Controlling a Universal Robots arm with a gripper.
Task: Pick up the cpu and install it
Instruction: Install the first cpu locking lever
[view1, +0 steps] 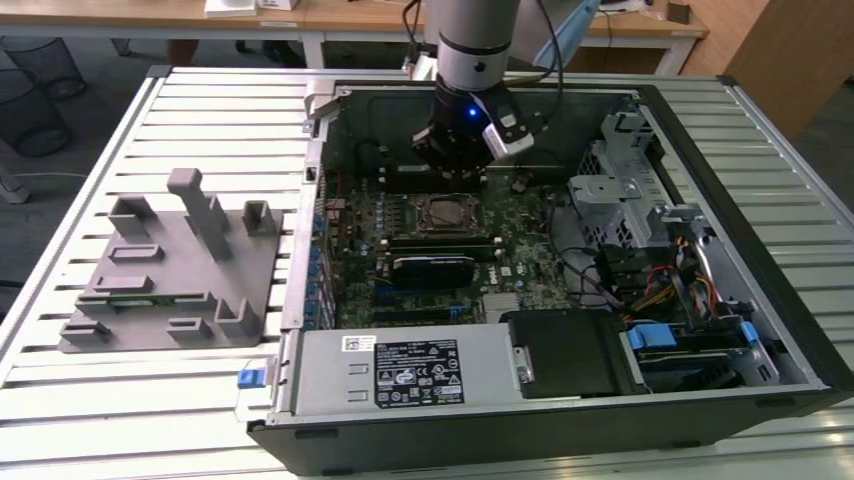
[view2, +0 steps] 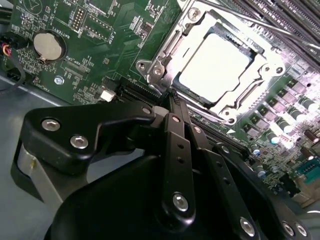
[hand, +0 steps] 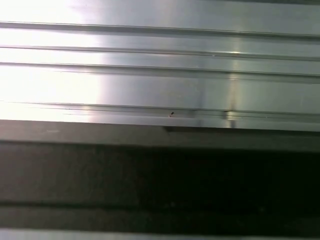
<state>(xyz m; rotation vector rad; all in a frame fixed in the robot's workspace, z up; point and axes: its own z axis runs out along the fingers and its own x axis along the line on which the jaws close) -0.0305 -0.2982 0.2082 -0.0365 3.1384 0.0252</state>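
At the near edge of the slatted metal table, the open computer case is lying on its side, with the silver power supply sitting along its near wall. Toward the exterior view's left of the case, a grey moulded fixture is resting on the table slats, apart from the case. Deeper inside the case, the green motherboard is lying flat, and a black heatsink block is sitting on it just nearer than the socket. In the second wrist view the socket frame is showing its metal bracket and screws, and the cpu is lying flat inside it, its pale metal top glaring bright. A round coin battery is sitting on the board well apart from the socket. The gripper is hanging just beyond the socket, over the far part of the board; in the second wrist view its black fingers are lying pressed together, clenched on nothing, their tips pointing at the socket's corner without touching the cpu. In the first wrist view, ribbed aluminium slats are running above a dark band.
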